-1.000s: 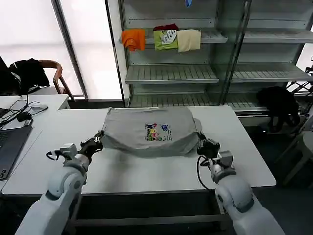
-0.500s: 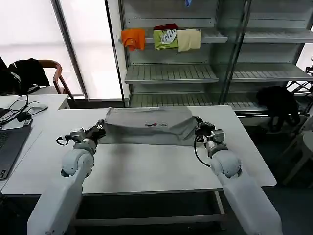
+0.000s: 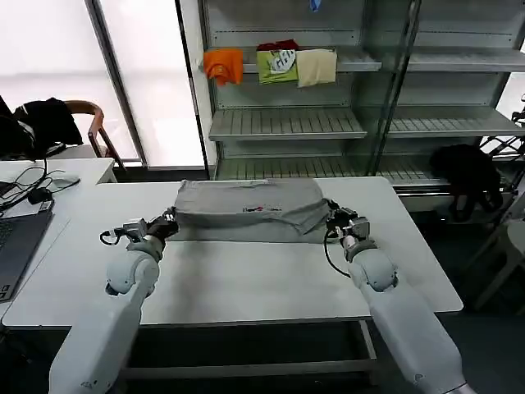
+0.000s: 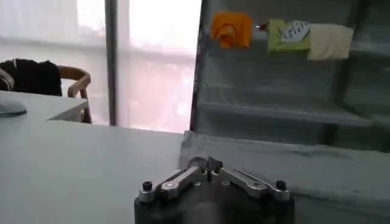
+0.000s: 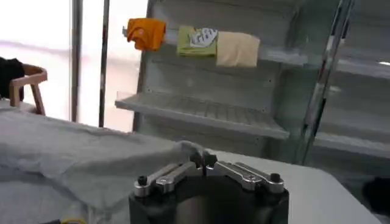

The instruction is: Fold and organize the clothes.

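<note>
Overhead, you see the grey shirt (image 3: 246, 211) folded into a soft, rumpled band across the far half of the white table (image 3: 246, 279), below the metal shelf rack (image 3: 287, 123). The left gripper (image 3: 168, 222) sits at the shirt's left end and the right gripper (image 3: 335, 218) at its right end. From each wrist camera you can confirm the rest: the left gripper (image 4: 206, 163) has its fingers closed together on the shirt's (image 4: 286, 167) hem, and the right gripper (image 5: 203, 159) likewise pinches the limp cloth (image 5: 79, 161).
</note>
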Robot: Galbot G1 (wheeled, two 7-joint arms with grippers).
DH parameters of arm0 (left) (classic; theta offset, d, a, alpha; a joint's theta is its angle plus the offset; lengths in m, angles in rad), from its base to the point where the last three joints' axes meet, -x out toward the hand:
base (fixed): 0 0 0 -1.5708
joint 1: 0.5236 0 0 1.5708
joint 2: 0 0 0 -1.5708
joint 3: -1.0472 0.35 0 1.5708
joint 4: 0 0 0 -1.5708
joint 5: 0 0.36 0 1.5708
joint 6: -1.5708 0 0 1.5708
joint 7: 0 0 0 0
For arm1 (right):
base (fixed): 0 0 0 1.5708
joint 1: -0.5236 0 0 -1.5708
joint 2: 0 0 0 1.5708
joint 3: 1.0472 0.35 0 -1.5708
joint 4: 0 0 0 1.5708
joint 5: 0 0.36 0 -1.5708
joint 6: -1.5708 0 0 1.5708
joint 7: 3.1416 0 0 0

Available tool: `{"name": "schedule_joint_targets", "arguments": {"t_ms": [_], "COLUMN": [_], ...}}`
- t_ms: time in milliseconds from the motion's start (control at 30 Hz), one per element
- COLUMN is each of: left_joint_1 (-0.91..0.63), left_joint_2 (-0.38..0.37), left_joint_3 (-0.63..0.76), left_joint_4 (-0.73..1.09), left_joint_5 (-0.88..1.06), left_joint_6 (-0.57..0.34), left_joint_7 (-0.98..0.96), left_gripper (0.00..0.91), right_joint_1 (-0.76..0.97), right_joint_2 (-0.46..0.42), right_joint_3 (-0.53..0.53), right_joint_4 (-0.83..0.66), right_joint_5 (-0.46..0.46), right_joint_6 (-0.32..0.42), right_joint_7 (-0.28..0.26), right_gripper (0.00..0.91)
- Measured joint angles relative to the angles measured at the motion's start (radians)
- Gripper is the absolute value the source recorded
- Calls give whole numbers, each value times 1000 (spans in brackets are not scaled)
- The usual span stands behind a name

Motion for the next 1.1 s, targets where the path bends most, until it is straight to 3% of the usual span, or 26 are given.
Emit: {"name": "schedule_joint_targets", "arguments": {"t_ms": [467,733,1100], "left_joint_1": [-15,94,204], "left_joint_2": [49,106,126], "left_joint_3": [-13,-56,-79], "left_joint_4": [-37,-148,-184], "left_joint_5": [27,22,-6], "left_joint_6": [31,48,56], "left_joint_7": [-9,31,113], "left_gripper": [907,907,907], "right_joint_1": [13,-113,-240], "right_joint_2": [-30,-82,-72], "right_joint_3": [42,86,87], "right_joint_4": [26,164,242], "right_joint_5": [-3,58,104], "right_joint_6": [-77,-85,-94], "right_joint_7": [22,27,38], "right_gripper": [907,907,907]}}
